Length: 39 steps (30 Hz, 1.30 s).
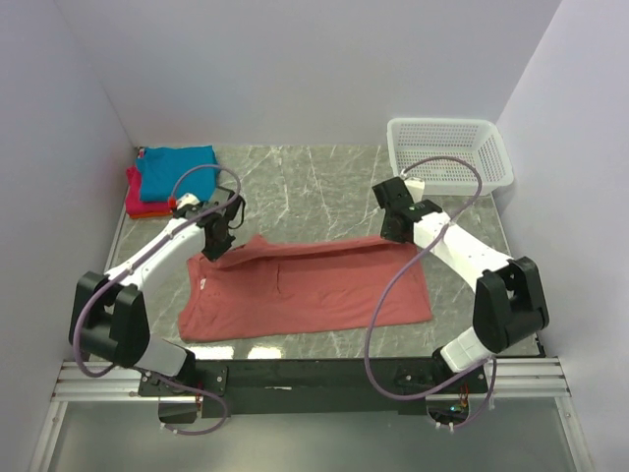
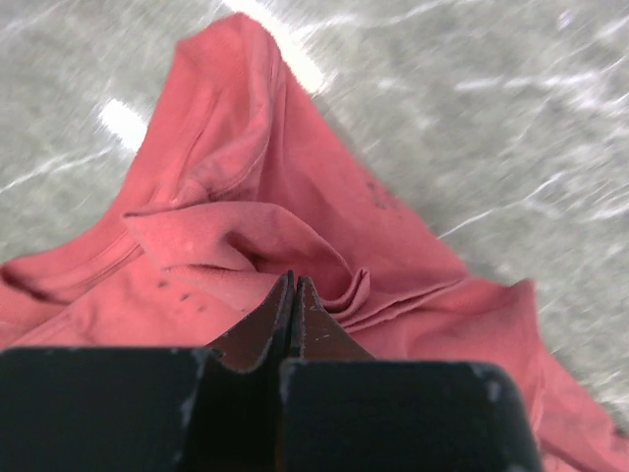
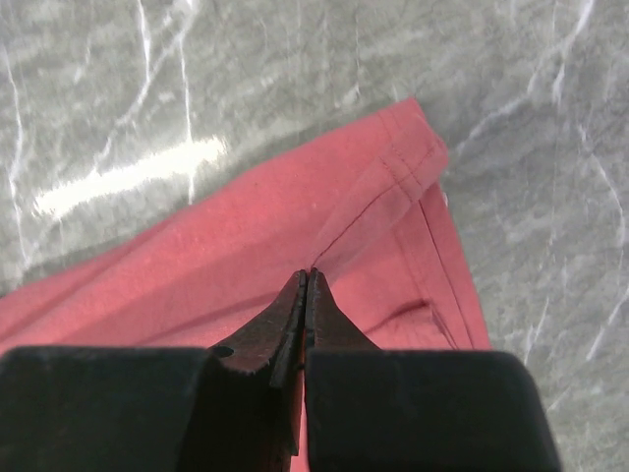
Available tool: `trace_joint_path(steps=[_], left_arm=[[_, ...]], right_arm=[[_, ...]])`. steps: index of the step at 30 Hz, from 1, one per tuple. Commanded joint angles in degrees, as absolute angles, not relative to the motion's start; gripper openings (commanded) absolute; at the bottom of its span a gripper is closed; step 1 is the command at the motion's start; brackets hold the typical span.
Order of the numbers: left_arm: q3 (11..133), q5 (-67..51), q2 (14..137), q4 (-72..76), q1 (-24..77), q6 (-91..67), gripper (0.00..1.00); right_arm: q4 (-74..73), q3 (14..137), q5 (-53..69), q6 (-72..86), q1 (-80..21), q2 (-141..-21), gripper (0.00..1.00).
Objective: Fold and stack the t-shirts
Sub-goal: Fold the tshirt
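Cloth covers the middle of the marble table [image 1: 324,182]: the red shirt [image 1: 305,295] lies spread there, its far edge raised in a ridge between the two arms; the left gripper [image 2: 293,283] has its fingers pressed together on a bunched fold near the collar end; the right gripper [image 3: 307,278] pinches a fold at the opposite, hemmed corner; in the far left corner the teal shirt [image 1: 177,169] lies on the pink shirt [image 1: 138,204]; a white basket [image 1: 491,162] sits in the far right corner.
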<state>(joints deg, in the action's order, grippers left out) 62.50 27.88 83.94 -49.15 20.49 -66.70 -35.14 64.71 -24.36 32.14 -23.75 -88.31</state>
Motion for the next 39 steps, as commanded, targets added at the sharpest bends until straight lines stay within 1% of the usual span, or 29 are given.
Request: trace_joint_path(steps=[1, 5, 8, 9, 11, 12, 14, 15, 17, 18, 21, 23, 24, 26, 28, 29, 30, 32, 35, 37, 39], left_arm=[[59.25, 31.20, 79.73, -51.94, 21.79, -69.43, 0.01], [55.55, 30.42, 77.87, -50.20, 22.67, -70.49, 0.01], [51.34, 26.64, 77.08, -47.03, 22.94, -69.35, 0.01], [49.68, 25.93, 77.08, -47.02, 22.94, -69.87, 0.03], [48.52, 24.35, 76.82, -47.98, 23.11, -70.31, 0.16], [47.73, 24.08, 75.69, -49.90, 23.46, -70.92, 0.26], [46.76, 23.82, 73.40, -51.93, 25.22, -71.63, 0.36], [46.06, 23.38, 70.34, -52.90, 25.75, -71.80, 0.48], [45.36, 22.24, 66.90, -55.19, 26.98, -71.81, 0.62], [44.83, 21.71, 63.67, -55.37, 26.98, -71.02, 0.74], [45.70, 20.04, 60.39, -52.39, 26.98, -67.87, 0.87], [47.36, 19.17, 60.47, -47.85, 26.98, -65.84, 0.89], [47.90, 19.33, 62.03, -46.07, 26.98, -63.65, 0.92], [50.43, 19.33, 66.67, -42.91, 26.98, -61.71, 0.93], [52.98, 20.39, 71.08, -43.85, 26.90, -60.56, 0.93], [56.13, 20.65, 73.54, -45.34, 26.89, -60.73, 0.93], [57.38, 20.74, 78.00, -48.66, 26.89, -61.25, 0.87], [59.06, 20.48, 82.33, -50.88, 26.89, -61.79, 0.75], [56.27, 18.29, 83.41, -51.33, 26.89, -62.75, 0.72], [54.50, 17.14, 83.41, -50.19, 26.89, -63.28, 0.73], [53.35, 17.05, 84.63, -49.92, 26.89, -63.46, 0.67]], right_arm=[[-33.93, 61.97, -25.40, 32.78, -24.43, -84.12, 0.00], [-32.35, 58.11, -23.82, 32.87, -25.13, -82.88, 0.00], [-30.68, 54.60, -22.59, 33.05, -25.31, -82.70, 0.00], [-30.59, 53.71, -22.33, 33.39, -25.49, -82.62, 0.02], [-31.37, 50.82, -21.97, 34.10, -25.84, -82.18, 0.09], [-31.55, 49.50, -21.36, 35.15, -26.54, -81.48, 0.19], [-32.25, 45.47, -20.13, 36.12, -27.33, -77.81, 0.31], [-32.43, 43.96, -18.82, 37.08, -27.68, -75.96, 0.39], [-33.04, 40.71, -17.76, 37.88, -27.69, -69.65, 0.50], [-33.31, 40.17, -17.32, 37.97, -27.77, -67.70, 0.61], [-33.49, 40.51, -16.96, 36.83, -27.51, -62.32, 0.69], [-31.48, 41.91, -16.44, 36.13, -27.25, -61.44, 0.70], [-30.51, 42.45, -15.91, 35.17, -27.25, -61.70, 0.70], [-28.49, 44.81, -13.90, 34.37, -27.07, -63.79, 0.70], [-27.86, 46.49, -13.27, 34.54, -27.07, -65.65, 0.70], [-27.43, 47.80, -12.75, 34.28, -27.16, -67.39, 0.70], [-27.25, 48.16, -12.57, 34.28, -27.07, -68.28, 0.70], [-26.98, 49.04, -11.96, 34.19, -27.16, -70.22, 0.70], [-26.28, 48.69, -11.34, 34.36, -27.07, -71.80, 0.70], [-26.10, 48.52, -11.60, 34.45, -27.07, -72.59, 0.70], [-26.10, 48.43, -11.78, 34.28, -27.16, -73.03, 0.70]])
